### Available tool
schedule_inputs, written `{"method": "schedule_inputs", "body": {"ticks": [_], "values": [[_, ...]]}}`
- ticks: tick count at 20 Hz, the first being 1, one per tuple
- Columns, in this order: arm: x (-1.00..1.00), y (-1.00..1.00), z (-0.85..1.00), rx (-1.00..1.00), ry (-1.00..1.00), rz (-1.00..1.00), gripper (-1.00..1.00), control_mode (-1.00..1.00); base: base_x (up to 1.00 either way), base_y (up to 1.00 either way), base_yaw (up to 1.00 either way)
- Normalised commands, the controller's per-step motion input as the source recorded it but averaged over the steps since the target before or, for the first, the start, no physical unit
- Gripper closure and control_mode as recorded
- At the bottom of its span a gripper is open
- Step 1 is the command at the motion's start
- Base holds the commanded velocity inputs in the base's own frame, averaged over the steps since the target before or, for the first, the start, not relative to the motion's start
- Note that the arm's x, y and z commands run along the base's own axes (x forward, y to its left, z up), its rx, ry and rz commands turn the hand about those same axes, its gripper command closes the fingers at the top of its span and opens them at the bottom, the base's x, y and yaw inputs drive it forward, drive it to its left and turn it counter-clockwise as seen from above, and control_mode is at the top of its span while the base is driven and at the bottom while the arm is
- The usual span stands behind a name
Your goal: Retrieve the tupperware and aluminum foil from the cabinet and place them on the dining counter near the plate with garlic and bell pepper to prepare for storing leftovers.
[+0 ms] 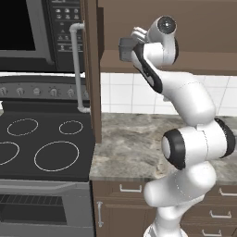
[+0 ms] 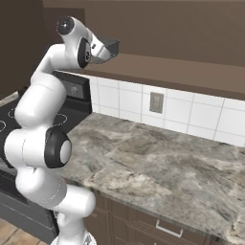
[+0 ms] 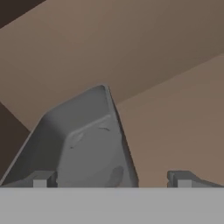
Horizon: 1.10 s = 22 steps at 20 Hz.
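The tupperware (image 3: 83, 140) is a grey, open container on the brown cabinet shelf (image 3: 175, 122), tilted in the hand view. My gripper (image 3: 111, 179) is open right at it. The left fingertip (image 3: 41, 179) lies in front of the container's wall, and the right fingertip (image 3: 181, 179) stands clear of its right edge. From the base, the same grey tupperware (image 1: 125, 50) (image 2: 110, 49) shows at the end of my raised hand, up in the wall cabinet. The aluminum foil, the plate and the dining counter are out of view.
An open cabinet door (image 1: 92, 69) with a white handle (image 1: 76, 65) hangs edge-on left of my arm. Below are a marble counter (image 2: 158, 162) and a black stove (image 1: 41, 143), with a microwave (image 1: 28, 32) above the stove. A tiled wall with an outlet (image 2: 156, 102) runs behind.
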Motion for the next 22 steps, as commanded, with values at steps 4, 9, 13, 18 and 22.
{"method": "schedule_inputs", "body": {"ticks": [4,9,13,18,22], "values": [[0.50,0.01,0.00,0.00,0.03,-0.07,-1.00,-1.00,0.00,0.00,0.00],[0.53,0.03,0.00,0.00,0.06,-0.07,-1.00,-1.00,0.00,0.00,0.00],[0.61,0.00,-0.01,0.00,0.10,-0.05,-1.00,-1.00,0.00,0.00,0.00],[0.62,0.00,-0.07,0.00,0.13,-0.04,-1.00,-1.00,0.00,0.00,0.00],[0.31,0.00,-0.34,0.00,0.18,-0.06,-1.00,-1.00,0.00,0.00,0.00]]}}
